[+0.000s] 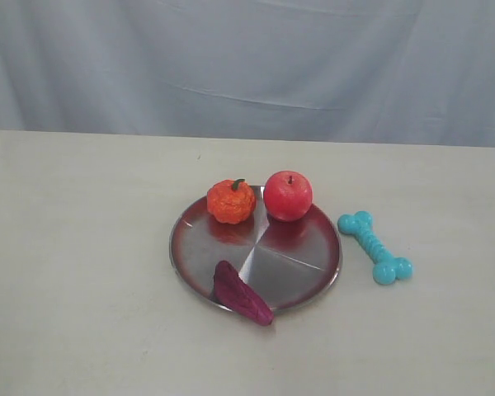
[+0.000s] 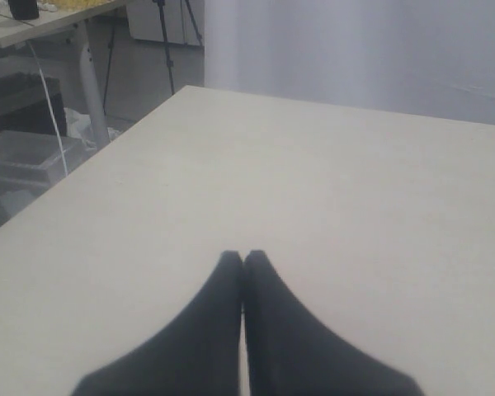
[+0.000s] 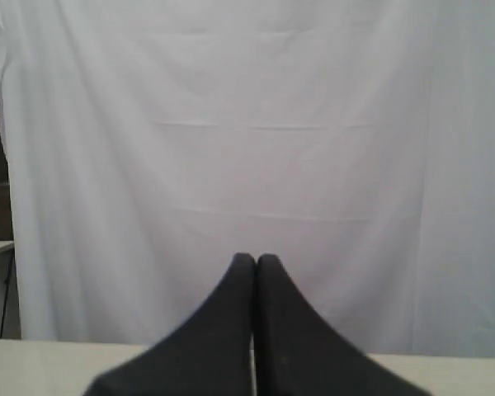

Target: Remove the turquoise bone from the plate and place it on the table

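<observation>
A pale grey curtain [image 1: 247,66] hangs behind a wide, matte cream worktop [image 1: 82,272] that fills the exterior view from edge to edge. Near the middle of the worktop sits a round, shiny silver plate [image 1: 272,272], its surface reflecting red from the fruit on it. The turquoise bone [image 1: 375,247] lies off the plate, flat on the worktop just beside the plate's right rim and not touching it. It is set at a slant, with one knobbed end farther back and nearer the plate and the other nearer the front and farther right. A red apple [image 1: 288,195] stands on the plate's far edge, with a knobbly orange fruit [image 1: 231,201] close beside it on the left. A dark purple leaf-shaped piece [image 1: 242,294] lies across the plate's near rim, its tip reaching over onto the worktop.

Neither arm appears in the exterior view. The left wrist view shows the left tool [image 2: 243,257] over bare worktop, its two dark fingers pressed together with nothing between them. The right tool [image 3: 255,260], seen against the curtain, is likewise closed and empty.
</observation>
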`<state>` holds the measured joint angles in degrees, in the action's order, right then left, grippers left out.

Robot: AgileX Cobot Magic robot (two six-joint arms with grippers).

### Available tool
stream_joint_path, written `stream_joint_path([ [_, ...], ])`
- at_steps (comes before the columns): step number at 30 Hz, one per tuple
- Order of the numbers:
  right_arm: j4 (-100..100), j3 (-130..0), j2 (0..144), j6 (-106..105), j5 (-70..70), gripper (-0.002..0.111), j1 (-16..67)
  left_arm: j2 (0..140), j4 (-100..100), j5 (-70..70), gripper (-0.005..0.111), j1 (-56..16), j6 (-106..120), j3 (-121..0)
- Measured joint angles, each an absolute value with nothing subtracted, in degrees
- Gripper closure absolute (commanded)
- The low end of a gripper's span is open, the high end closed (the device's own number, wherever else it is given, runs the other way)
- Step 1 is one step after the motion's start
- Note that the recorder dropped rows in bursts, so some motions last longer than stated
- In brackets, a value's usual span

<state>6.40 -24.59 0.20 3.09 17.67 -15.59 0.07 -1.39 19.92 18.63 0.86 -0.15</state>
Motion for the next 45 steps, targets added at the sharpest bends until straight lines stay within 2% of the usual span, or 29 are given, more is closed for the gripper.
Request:
stream_joint_path([
  [19, 0.0, -0.8, 0.3, 8.4, 12.9, 0.109, -15.6, 0.1, -1.4, 19.9, 0.107, 18.6, 0.9, -0.1],
  [31, -4.9, -0.1, 0.3, 9.9, 20.0, 0.109, -15.6, 0.1, -1.4, 19.9, 0.107, 18.6, 0.9, -0.1],
  [45, -5.1, -0.1, 0.3, 11.0, 20.4, 0.109, -15.6, 0.1, -1.4, 19.9, 0.107, 18.6, 0.9, -0.1],
])
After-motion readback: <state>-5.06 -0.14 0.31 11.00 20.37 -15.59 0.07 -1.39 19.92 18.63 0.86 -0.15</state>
